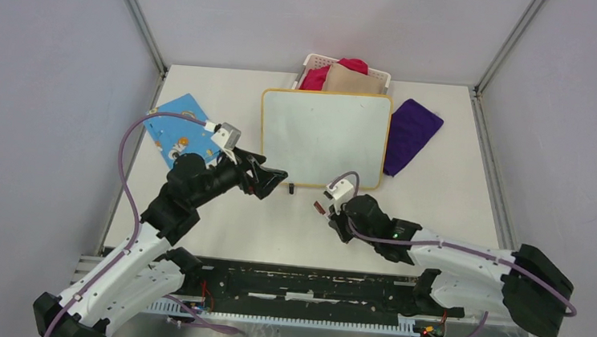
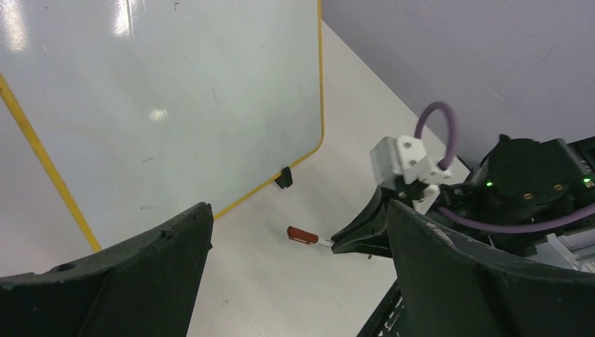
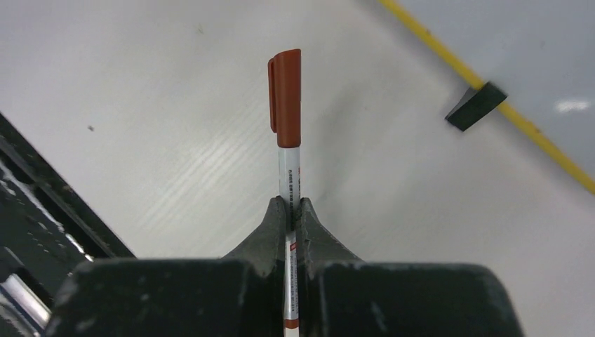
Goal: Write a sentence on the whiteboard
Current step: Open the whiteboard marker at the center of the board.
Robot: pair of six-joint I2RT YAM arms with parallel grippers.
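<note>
The right gripper (image 3: pixel 291 208) has its fingers closed tight on the white barrel of a marker (image 3: pixel 288 168), low in the centre of the right wrist view. The red cap (image 3: pixel 285 88) points up the frame and is still on. The left gripper (image 2: pixel 298 210) stands with its jaws wide apart and nothing between them, its two dark fingers (image 2: pixel 140 281) filling the lower corners of the left wrist view. Through the gap, the capped end of the marker shows above the pale table (image 2: pixel 266 295). Seen from the top camera, both grippers sit near the middle of the frame, the left one at the lower left corner of the whiteboard (image 1: pixel 323 138) (whether it touches the rim I cannot tell). The right one is just below the board's lower edge. The whiteboard lies flat at upper centre, with a basket (image 1: pixel 312 60) of cloths behind it, a purple cloth (image 1: pixel 411 133) on its right and a blue board (image 1: pixel 176 133) off to its left. Its surface is bare of red ink, so no part of the sentence is written yet. By my reading only the grasp is done. Uncapping, probably by the open left gripper, and all the writing are still left to do.
</note>
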